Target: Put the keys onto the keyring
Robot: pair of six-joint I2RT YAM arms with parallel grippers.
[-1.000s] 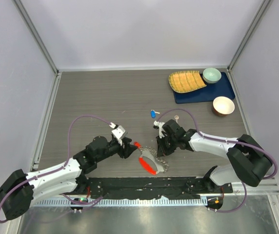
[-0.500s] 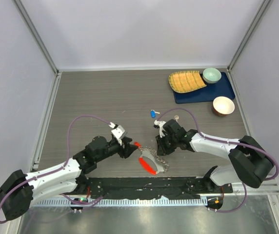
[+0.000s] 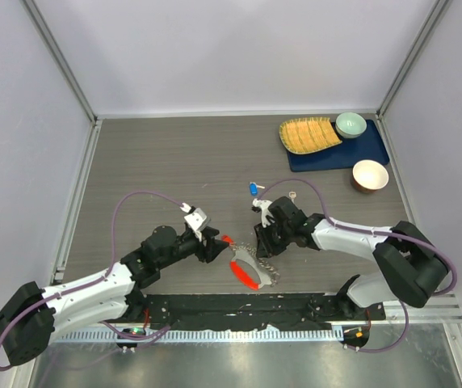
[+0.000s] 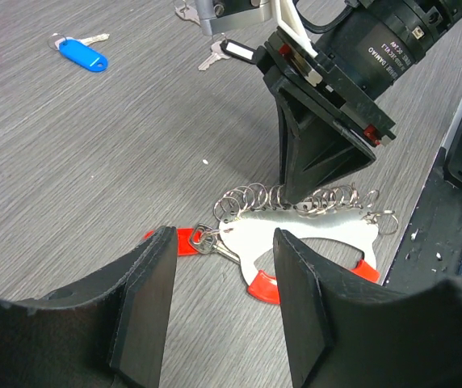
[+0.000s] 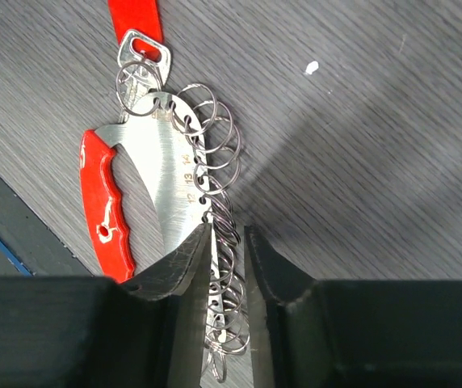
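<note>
Keyring (image 3: pixel 251 265) lies flat near the arms. Left gripper (image 4: pixel 221 259), half open, hovers by its red end at ten o'clock. Right gripper (image 5: pixel 227 242), barely parted, brackets the ring row (nothing pinched). Blue key (image 3: pixel 253 188) lies loose at twelve o'clock.

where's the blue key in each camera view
top external: blue key near the picture's centre, farther from the arm bases than the keyring.
left wrist: blue key at upper left, lying flat.
right wrist: not in it.
shared landmark: the keyring's silver plate with its row of rings, seen in all three views.
</note>
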